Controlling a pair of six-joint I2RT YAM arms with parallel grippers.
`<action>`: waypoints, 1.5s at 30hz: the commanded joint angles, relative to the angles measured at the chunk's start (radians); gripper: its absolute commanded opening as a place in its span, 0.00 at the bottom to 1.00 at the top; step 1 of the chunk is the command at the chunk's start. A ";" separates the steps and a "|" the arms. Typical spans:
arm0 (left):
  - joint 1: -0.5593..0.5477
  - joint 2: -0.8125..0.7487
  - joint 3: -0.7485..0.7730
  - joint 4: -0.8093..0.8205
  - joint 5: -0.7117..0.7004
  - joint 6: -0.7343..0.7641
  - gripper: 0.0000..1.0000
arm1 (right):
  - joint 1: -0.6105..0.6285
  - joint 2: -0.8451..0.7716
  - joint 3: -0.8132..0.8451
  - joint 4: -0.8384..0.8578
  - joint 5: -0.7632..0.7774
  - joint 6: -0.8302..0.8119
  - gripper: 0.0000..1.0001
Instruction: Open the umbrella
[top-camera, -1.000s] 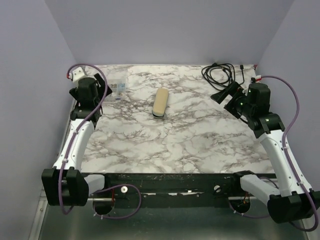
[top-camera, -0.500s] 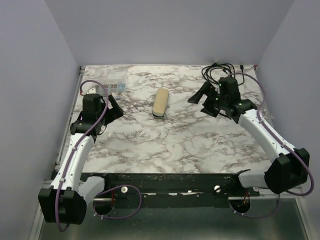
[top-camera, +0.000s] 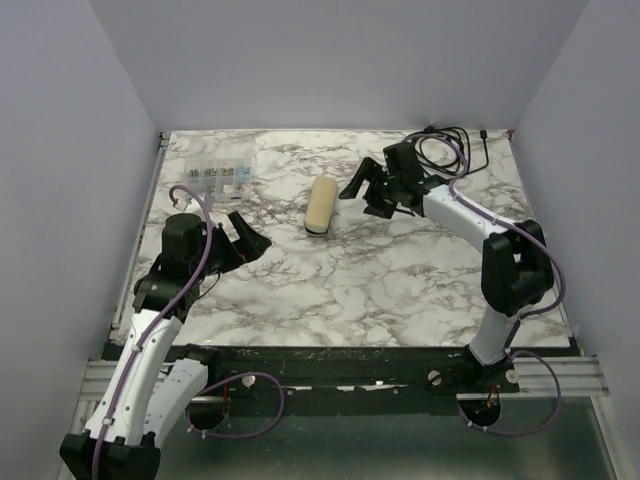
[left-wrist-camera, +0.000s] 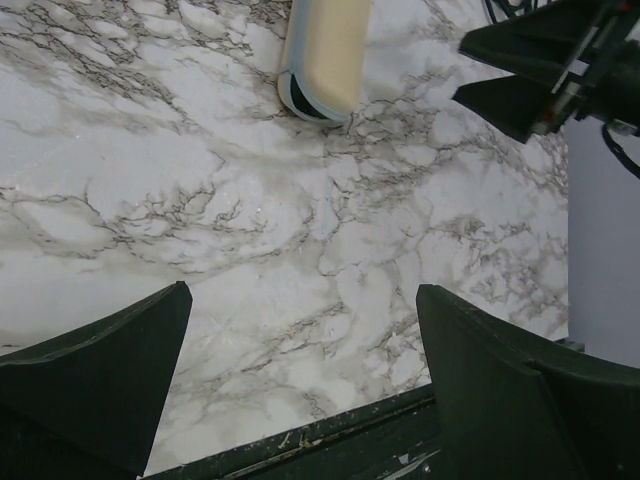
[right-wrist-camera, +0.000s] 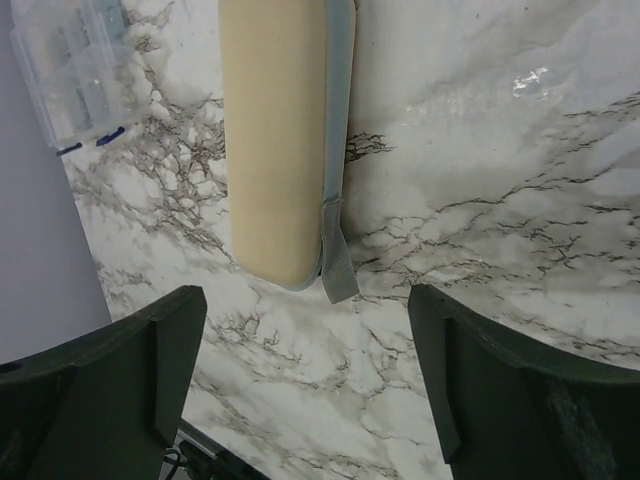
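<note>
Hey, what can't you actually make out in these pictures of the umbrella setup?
Umbrella: right wrist view, one end cut off by the top edge; the beige sleeve hides everything inside.
Clear box: top view, contents too small to tell.
Cable: top view, partly hidden by the right arm.

1. Top view: the whole marble table (top-camera: 350, 290) is seen from high up behind the arm bases, looking down, fairly far off.
2. Left wrist: it's held low and close, aimed across the tabletop.
3. Right wrist: it's pointed down at a slant, super close.
4. The umbrella (right-wrist-camera: 272, 140) is shared by all three.
</note>
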 joint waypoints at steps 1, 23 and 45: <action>-0.005 -0.092 -0.008 -0.075 0.062 -0.012 0.98 | 0.034 0.109 0.068 0.078 -0.025 -0.011 0.89; -0.005 -0.299 -0.032 -0.251 0.086 0.055 0.99 | 0.112 0.506 0.305 0.081 -0.024 -0.012 0.88; -0.005 -0.260 0.035 -0.284 0.070 0.102 0.99 | 0.131 0.341 0.325 0.043 -0.148 -0.106 0.41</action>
